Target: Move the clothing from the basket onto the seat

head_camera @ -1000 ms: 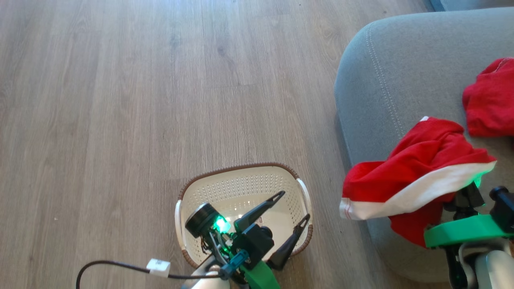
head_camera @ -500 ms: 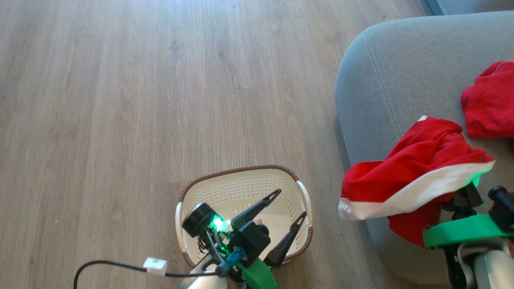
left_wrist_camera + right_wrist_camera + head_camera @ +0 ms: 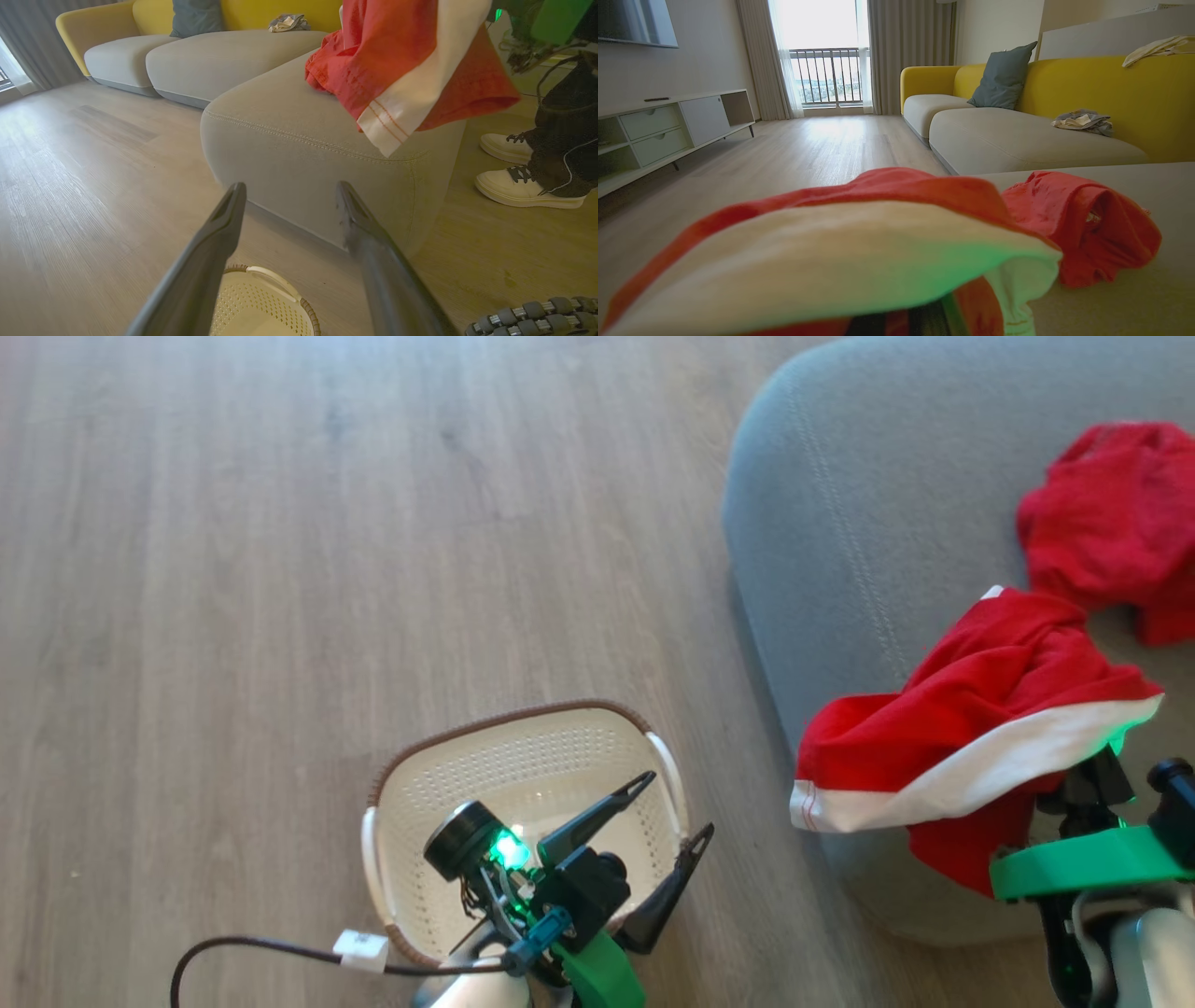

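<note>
My right pincer is clenched on the white-banded red garment, which drapes across it, band running left to right, half overhanging the grey seat at its rounded edge. Bare cushion lies ahead, toward the plain red garment already resting there. My left pincer hangs released over the empty basket

Bright daylight from balcony window, green glow, head view slightly blurred
</note>
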Available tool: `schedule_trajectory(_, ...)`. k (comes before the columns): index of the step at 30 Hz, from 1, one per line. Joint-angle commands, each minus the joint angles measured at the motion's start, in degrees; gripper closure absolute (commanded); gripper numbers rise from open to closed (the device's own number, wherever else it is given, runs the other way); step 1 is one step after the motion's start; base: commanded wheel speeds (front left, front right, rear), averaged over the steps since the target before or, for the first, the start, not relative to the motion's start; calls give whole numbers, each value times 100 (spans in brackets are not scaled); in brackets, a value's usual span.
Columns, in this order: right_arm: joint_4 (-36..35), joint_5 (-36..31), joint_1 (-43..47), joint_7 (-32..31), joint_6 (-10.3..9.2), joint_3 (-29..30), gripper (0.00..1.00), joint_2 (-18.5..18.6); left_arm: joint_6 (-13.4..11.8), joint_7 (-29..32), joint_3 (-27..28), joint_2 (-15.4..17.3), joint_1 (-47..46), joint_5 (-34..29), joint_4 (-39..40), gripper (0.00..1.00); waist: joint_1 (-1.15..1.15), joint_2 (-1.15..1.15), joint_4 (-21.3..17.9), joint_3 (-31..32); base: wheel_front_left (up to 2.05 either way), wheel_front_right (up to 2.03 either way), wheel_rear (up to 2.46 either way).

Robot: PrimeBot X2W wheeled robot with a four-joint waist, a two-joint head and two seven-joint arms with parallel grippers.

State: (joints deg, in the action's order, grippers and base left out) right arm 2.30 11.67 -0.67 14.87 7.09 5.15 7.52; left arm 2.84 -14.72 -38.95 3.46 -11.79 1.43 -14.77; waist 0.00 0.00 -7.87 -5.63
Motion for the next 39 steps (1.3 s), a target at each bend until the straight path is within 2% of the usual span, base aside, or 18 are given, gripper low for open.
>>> schedule_trajectory(1, -237, 12, -282, 13, 40, -99, 100, 84, -1, -28, 177, -51, -284, -41, 190, 0, 0, 0, -245, -132, 0, 0, 0)
schedule_trajectory(22, -292, 29, -568, 13, 40, 43, 100, -100, 96, -28, -13, 29, -749, -126, 38, 0, 0, 0, -2064, -683, 0, 0, 0)
schedule_trajectory(33, -525, 8, -215, 13, 40, 690, 100, -319, 314, -28, -356, -1, -1104, -38, -148, 0, 0, 0, -2241, -829, 0, 0, 0)
schedule_trajectory(39, -601, 2, -117, 13, 40, 810, 100, -403, 368, -28, -491, -25, -1200, 36, -201, 0, 0, 0, -2280, -821, 0, 0, 0)
